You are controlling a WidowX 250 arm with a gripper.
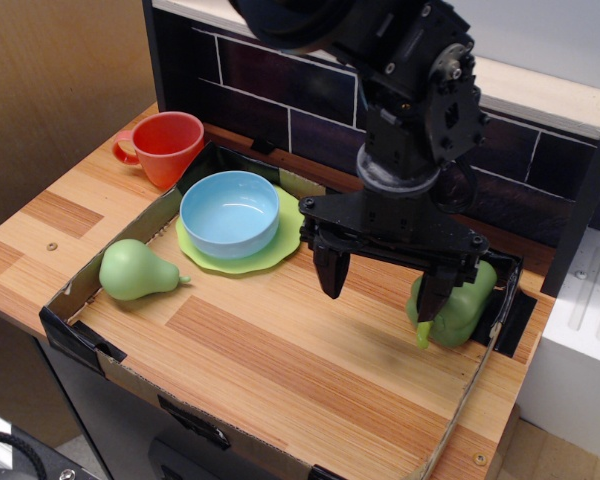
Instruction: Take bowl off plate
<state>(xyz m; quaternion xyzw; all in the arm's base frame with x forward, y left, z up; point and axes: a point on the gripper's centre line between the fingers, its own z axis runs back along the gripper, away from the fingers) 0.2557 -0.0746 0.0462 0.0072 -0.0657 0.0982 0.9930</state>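
One bowl (230,213) on one plate (283,250) (centred); end effector (382,283) spread wide, empty.

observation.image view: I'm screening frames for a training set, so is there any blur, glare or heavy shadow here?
In the observation.image view, the bowl, plate and pear look sharp and evenly lit; the open gripper casts a soft shadow on the tray floor; the arm's top is cropped and dark; no strong glare.

I see the light-blue bowl (230,212) sitting upright and empty on the lime-green plate (271,256), set toward its back-left so the plate's scalloped rim shows mostly at front and right. Both lie on the bench's left rear.
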